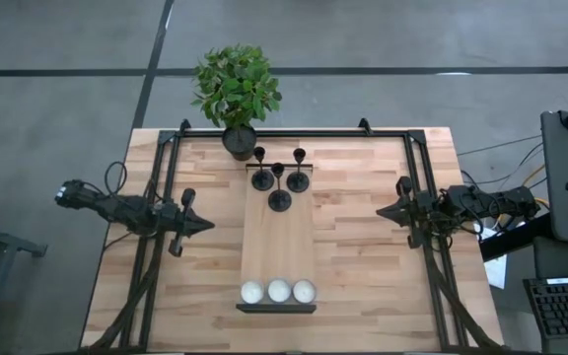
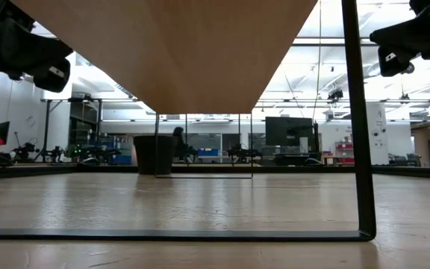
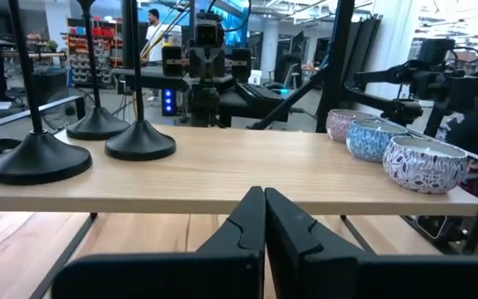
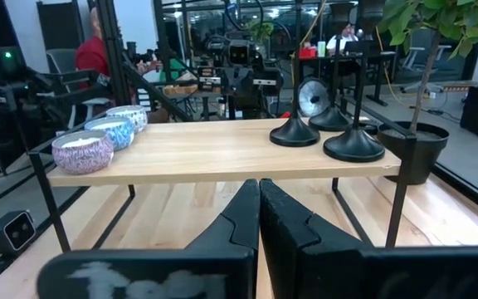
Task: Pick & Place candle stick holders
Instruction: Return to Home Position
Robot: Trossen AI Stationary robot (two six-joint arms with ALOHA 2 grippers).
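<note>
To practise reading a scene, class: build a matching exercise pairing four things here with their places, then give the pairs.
1 three matte-black metal candle stick holders
2 three round white candles
3 leafy green plant in black pot
4 left tool

A wooden shelf, end farthest from plant
B beside the shelf, shut
C standing on the wooden table itself
D shelf end nearest plant

Pairs: 1-D, 2-A, 3-C, 4-B
</note>
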